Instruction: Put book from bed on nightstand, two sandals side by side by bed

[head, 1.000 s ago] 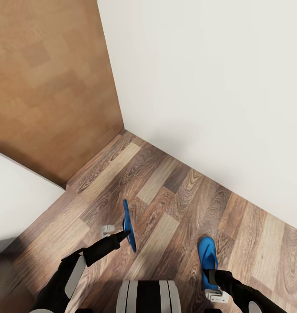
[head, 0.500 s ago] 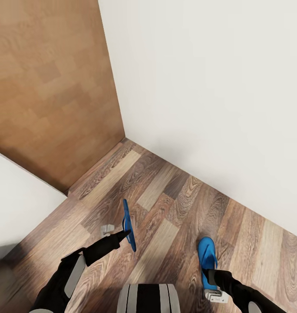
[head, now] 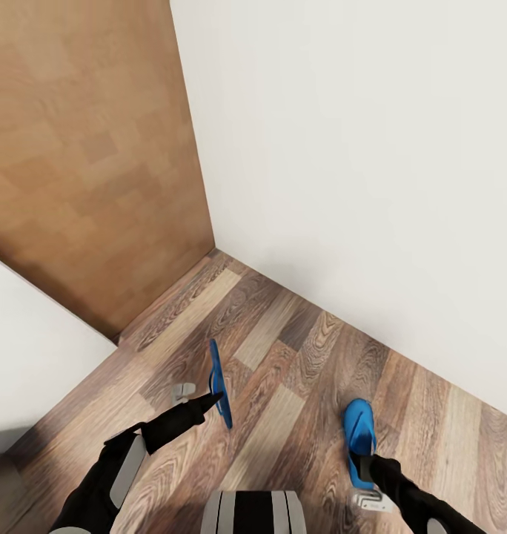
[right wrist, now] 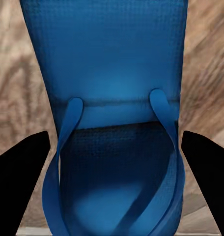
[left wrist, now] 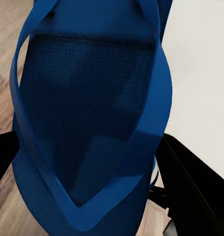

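Note:
Both sandals are in my grippers, over the wood-plank floor (head: pixel 283 348). In the head view the left sandal (head: pixel 219 380) is turned on its edge, a thin blue strip, and my left gripper (head: pixel 207 398) is shut on its near end. The left wrist view has that sandal (left wrist: pixel 87 113) close up between two black fingers (left wrist: pixel 193 184). The right sandal (head: pixel 357 434) lies flat, sole down, with my right gripper (head: pixel 366 482) shut on its near end. Its blue straps (right wrist: pixel 117 162) show between the black fingers (right wrist: pixel 18 184) in the right wrist view. The book and nightstand are out of view.
A white wall (head: pixel 357 163) runs along the right and meets a tall brown wooden panel (head: pixel 83 148) at a corner ahead. A pale flat slab (head: pixel 31 348) juts in at the left edge. My base (head: pixel 253 512) shows at the bottom.
The camera has shifted, so the wall corner and floor sit lower in the picture. Both grippers keep their sandals; the right one has drifted slightly to the right.

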Motion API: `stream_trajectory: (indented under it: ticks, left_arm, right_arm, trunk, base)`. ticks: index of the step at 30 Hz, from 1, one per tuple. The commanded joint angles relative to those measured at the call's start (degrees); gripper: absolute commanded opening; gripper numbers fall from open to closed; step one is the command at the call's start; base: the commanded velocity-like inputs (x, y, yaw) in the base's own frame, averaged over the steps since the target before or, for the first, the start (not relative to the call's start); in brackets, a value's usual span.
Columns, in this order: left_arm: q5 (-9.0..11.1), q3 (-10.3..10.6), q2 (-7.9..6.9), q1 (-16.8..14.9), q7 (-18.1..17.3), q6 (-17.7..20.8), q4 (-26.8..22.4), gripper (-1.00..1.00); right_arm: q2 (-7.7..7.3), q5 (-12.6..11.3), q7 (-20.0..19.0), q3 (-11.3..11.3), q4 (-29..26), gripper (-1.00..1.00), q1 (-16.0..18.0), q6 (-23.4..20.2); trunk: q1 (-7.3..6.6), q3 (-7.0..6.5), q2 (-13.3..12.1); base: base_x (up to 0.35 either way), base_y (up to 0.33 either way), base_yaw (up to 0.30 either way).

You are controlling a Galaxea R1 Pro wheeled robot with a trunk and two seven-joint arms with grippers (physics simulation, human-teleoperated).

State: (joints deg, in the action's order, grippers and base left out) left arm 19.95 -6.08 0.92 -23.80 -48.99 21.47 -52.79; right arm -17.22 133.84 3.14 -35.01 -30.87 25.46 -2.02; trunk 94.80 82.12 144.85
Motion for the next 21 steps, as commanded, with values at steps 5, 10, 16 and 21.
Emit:
stream_trajectory:
  ticks: [5,10,16,21]
  left_arm:
    - [0.18,-0.11,0.11,-0.02,-0.23,0.55,-0.03,-1.0]
    - [0.18,-0.08,0.14,-0.02,-0.23,0.52,-0.03,-1.0]
    - [0.18,-0.08,0.14,-0.02,-0.22,0.52,-0.03,-1.0]
    - [0.14,-0.08,0.14,-0.02,-0.21,0.51,-0.03,-1.0]
  right_arm:
    - [0.26,0.54,0.16,-0.16,7.59,-1.0,0.03,-4.39]
    - [0.23,0.53,0.22,-0.2,9.32,-1.0,0.03,-5.34]
    - [0.43,-3.58,0.61,2.04,8.12,-1.0,0.03,-5.35]
    - [0.48,-17.65,1.46,8.89,4.43,-1.0,0.03,-4.72]
  trunk:
    - [-0.14,-1.08,-0.06]
    - [-0.26,-2.19,-0.12]
    - [-0.42,-3.52,-0.2]
    - [-0.55,-4.63,-0.27]
  base:
    - [0.0,0.0,0.0]
    - [0.0,0.0,0.0]
    - [0.0,0.0,0.0]
    - [0.0,0.0,0.0]
